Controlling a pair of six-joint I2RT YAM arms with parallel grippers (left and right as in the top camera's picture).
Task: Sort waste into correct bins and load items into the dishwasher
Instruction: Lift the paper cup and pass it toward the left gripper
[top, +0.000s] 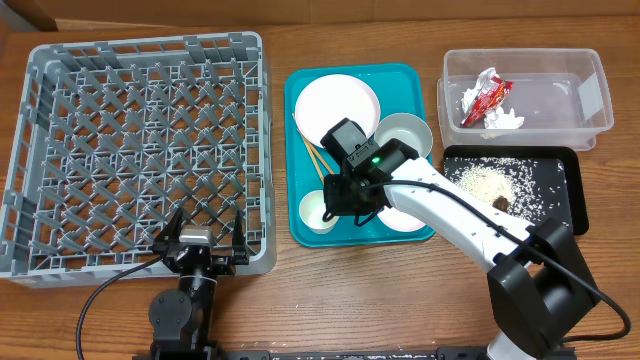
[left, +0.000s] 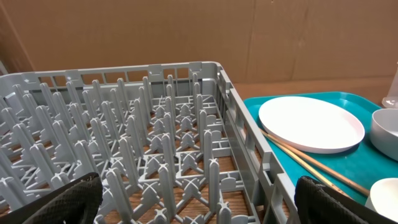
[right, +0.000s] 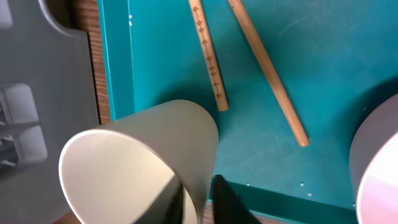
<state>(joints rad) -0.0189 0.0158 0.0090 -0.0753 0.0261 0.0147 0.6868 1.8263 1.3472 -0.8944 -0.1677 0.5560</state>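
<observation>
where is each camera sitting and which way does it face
Overhead: above the table, looking straight down; both arms show.
Left wrist: low at the large grey plastic dish rack, facing across it; dark fingertips show.
Right wrist: just above the small white cup, looking down; the right tool pinches its rim.
Shared: thin wooden chopsticks on the teal serving tray.

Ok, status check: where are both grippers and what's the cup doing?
Left gripper open, idle at dish rack edge. Right gripper pinching cup wall, one finger inside, cup tilted over teal tray. Chopsticks lie just beyond.
</observation>
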